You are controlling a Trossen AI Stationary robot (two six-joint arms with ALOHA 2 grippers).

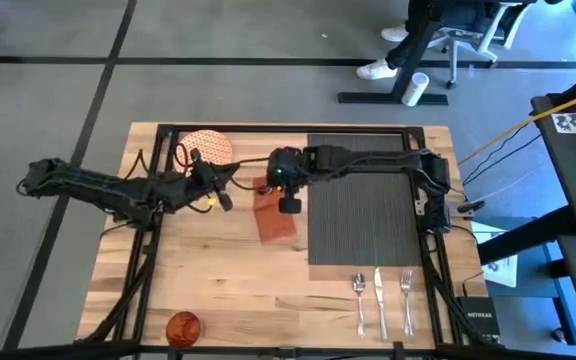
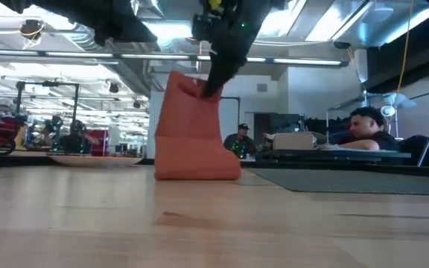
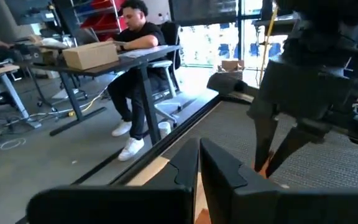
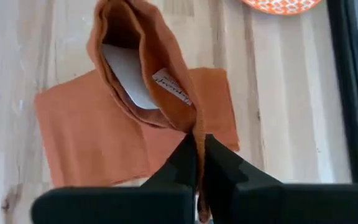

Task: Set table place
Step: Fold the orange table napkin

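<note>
A brown-orange napkin (image 1: pixel 274 218) stands partly raised left of the dark grey placemat (image 1: pixel 363 200). My right gripper (image 1: pixel 290 203) is above it, shut on its top. My left gripper (image 1: pixel 223 200) hovers just left of the napkin, shut and holding nothing. The orange-patterned plate (image 1: pixel 206 148) lies flat at the far left. A spoon (image 1: pixel 359 298), knife (image 1: pixel 379 296) and fork (image 1: pixel 406 296) lie side by side near the front edge. The small orange cup (image 1: pixel 183 327) stands at the front left. My right gripper pinches the napkin's raised upper fold (image 4: pixel 194 127) between its two fingers, which come from above and point down. Several layers are gathered there, and a label shows inside the fold. The napkin hangs below the fingers, and its lower part (image 2: pixel 197 170) lies spread on the table.
Black rails (image 1: pixel 278 128) run along the table's edges. Bare wood (image 1: pixel 228 280) lies between the napkin and the front edge. Beyond the table, people sit at desks (image 2: pixel 367 126), and a chair and a person's feet (image 1: pixel 378 68) show past the far edge.
</note>
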